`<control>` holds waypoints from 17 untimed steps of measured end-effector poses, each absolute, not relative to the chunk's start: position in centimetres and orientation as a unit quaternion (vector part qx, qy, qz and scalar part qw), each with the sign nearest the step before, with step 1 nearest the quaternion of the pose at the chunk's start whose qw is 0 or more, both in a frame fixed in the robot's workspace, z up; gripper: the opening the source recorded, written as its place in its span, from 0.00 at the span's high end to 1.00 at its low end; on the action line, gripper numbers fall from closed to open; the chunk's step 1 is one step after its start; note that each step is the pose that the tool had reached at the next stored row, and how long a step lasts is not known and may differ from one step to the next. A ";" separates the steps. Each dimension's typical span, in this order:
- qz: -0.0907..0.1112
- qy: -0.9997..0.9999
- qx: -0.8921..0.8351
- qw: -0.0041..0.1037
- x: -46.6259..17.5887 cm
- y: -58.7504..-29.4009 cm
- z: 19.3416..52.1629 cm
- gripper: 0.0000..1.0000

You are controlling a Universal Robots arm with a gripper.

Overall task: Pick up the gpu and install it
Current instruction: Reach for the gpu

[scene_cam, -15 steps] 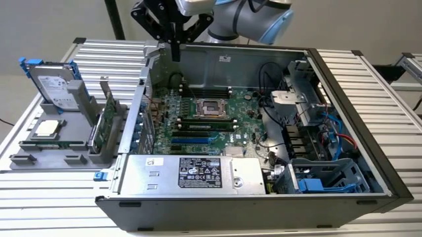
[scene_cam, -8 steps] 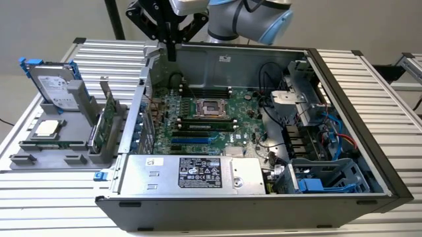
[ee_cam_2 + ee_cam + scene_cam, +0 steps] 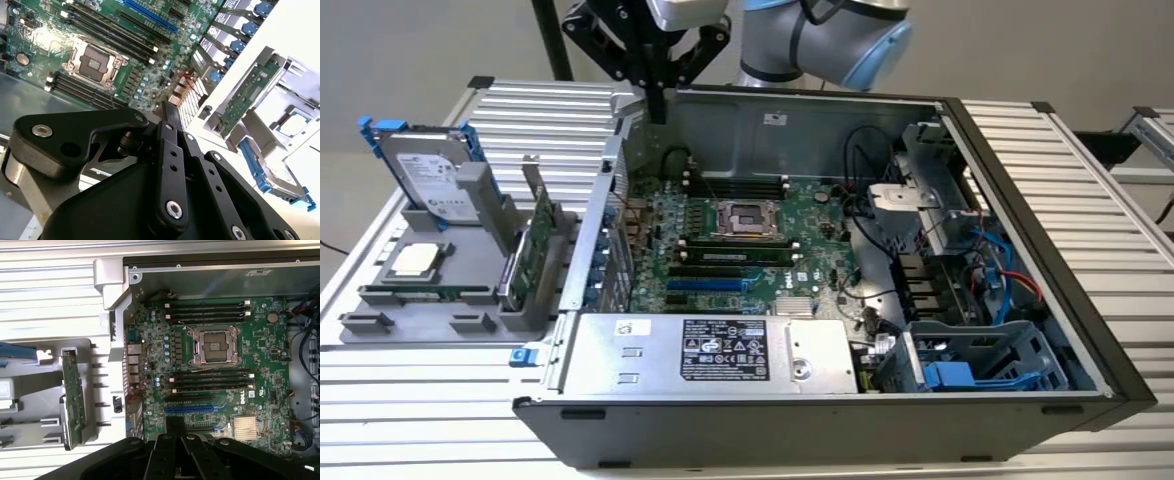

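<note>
Gripper fingers clenched, empty, above PC case rear wall. gpu not picked yet, stands edge-up in grey holder, prob. for top grasp.

The arm is built of silver-grey tube sections, capped with light blue joint covers. Black jaws are carried on matt black linkage bars, which are pinned with silver screws and drilled with small round holes
</note>
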State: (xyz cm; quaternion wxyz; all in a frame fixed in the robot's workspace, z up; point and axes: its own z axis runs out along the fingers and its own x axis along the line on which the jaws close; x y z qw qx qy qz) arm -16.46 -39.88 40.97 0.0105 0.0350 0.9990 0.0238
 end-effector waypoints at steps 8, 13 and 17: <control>0.024 0.999 0.035 0.010 -17.4 -39.9 41.0 1.00; 0.024 0.999 0.035 0.010 -17.9 -39.9 41.0 1.00; 0.024 0.999 0.035 0.010 -18.4 -39.9 41.0 1.00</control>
